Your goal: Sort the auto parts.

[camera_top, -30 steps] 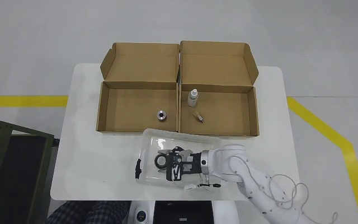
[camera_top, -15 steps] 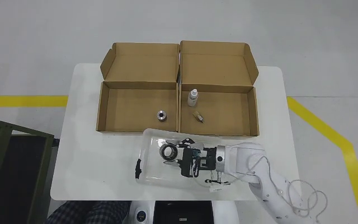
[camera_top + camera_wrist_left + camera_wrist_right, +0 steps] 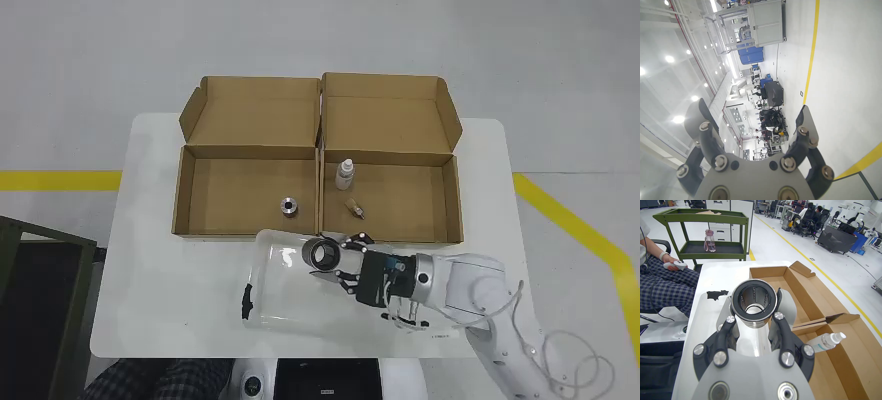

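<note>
My right gripper point(image 3: 755, 306) is shut on a linear bearing point(image 3: 753, 322), a steel cylinder with a black end rim, held with its bore facing the wrist camera. In the top view the bearing point(image 3: 323, 254) hangs over the far edge of a clear plastic tray point(image 3: 280, 300), close to the cardboard boxes, with the right gripper point(image 3: 337, 264) to the right of it. The left box point(image 3: 215, 190) holds a small metal ring point(image 3: 289, 207). The right box point(image 3: 410, 205) holds a white spray bottle point(image 3: 344, 175) and a small brass part point(image 3: 354, 208). My left gripper point(image 3: 753, 113) is open, holds nothing, and points out at the room.
The boxes stand side by side at the back of the white table point(image 3: 150, 250), lids folded back. A piece of black tape point(image 3: 247, 300) marks the tray's left end. The spray bottle point(image 3: 827, 340) lies near my right gripper. A green cart point(image 3: 30, 300) stands left of the table.
My right gripper has risen out of the clear tray with the bearing and shifted right and toward the boxes.
</note>
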